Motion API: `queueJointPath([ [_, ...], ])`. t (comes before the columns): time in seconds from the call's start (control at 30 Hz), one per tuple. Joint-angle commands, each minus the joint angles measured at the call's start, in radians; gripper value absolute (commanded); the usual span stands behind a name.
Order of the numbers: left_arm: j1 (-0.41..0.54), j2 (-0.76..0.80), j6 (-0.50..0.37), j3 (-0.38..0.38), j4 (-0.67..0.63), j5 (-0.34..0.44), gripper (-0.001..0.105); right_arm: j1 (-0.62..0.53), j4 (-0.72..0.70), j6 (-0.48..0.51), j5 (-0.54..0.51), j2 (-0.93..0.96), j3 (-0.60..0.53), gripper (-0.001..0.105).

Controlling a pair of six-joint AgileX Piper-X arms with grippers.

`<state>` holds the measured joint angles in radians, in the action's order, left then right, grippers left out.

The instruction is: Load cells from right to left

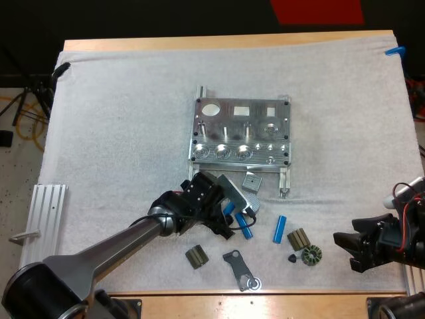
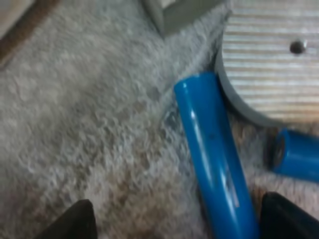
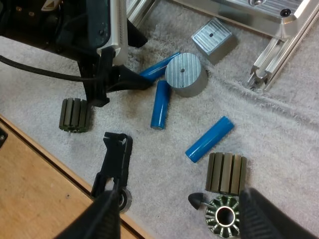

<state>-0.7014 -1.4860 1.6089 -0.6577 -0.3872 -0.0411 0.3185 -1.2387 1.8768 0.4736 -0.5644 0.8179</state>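
Three blue cells lie loose on the mat, all toward its near edge and in front of the metal fixture, which sits about mid-mat with its round pockets unfilled. The lone cell lies farthest toward the right edge. The other two lie close together just left of it, one of them tucked against a round metal slug. I judge these cells to be light, rigid and smooth-skinned, apt to roll or slip. The best hold is across the barrel near mid-length, pads square to the axis, so the piece does not swing when lifted. The left gripper hangs low over the close pair with its fingers spread, straddling one cell, and neither pad appears to press on it. The right gripper is parted too and carries nothing, waiting by the mat's near right corner. Beyond the cells, a small square block lies between them and the fixture. Two ribbed dark parts, a toothed ring and a flat dark bracket are strewn along the near edge. A pale metal rail rests beside the mat's near left corner.
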Motion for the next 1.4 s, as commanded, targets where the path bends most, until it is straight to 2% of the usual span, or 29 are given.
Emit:
queueJointPath([
  [0.0,-0.002,0.003,0.010,-0.009,0.015,0.008,0.066,0.002,0.007,0.013,-0.006,0.000,0.009,0.052],
  [0.63,-0.002,-0.047,0.048,-0.015,0.025,-0.016,0.066,0.002,0.007,0.013,-0.006,0.000,0.009,0.052],
  [0.73,-0.002,-0.047,0.048,-0.021,0.024,-0.016,0.055,0.002,0.007,0.013,-0.006,0.000,0.009,0.052],
  [0.8,-0.002,-0.047,0.048,-0.024,0.013,-0.028,0.036,0.002,0.007,0.013,-0.006,0.000,0.009,0.052],
  [0.83,-0.002,-0.047,0.048,-0.023,0.010,-0.039,0.031,0.002,0.007,0.013,-0.006,0.000,0.009,0.052],
  [0.9,-0.002,-0.047,0.048,-0.023,-0.011,-0.087,0.008,0.002,0.007,0.013,-0.006,0.000,0.009,0.052],
  [0.97,-0.002,-0.047,0.048,-0.023,-0.019,-0.114,0.000,0.002,0.007,0.013,-0.006,0.000,0.009,0.052],
  [1.23,-0.002,-0.009,0.038,-0.023,-0.075,-0.113,0.000,0.002,0.007,0.013,-0.002,0.000,0.009,0.052],
  [1.37,-0.002,0.062,-0.011,-0.023,-0.125,-0.113,0.000,0.002,0.007,0.013,0.001,0.000,0.009,0.052],
])
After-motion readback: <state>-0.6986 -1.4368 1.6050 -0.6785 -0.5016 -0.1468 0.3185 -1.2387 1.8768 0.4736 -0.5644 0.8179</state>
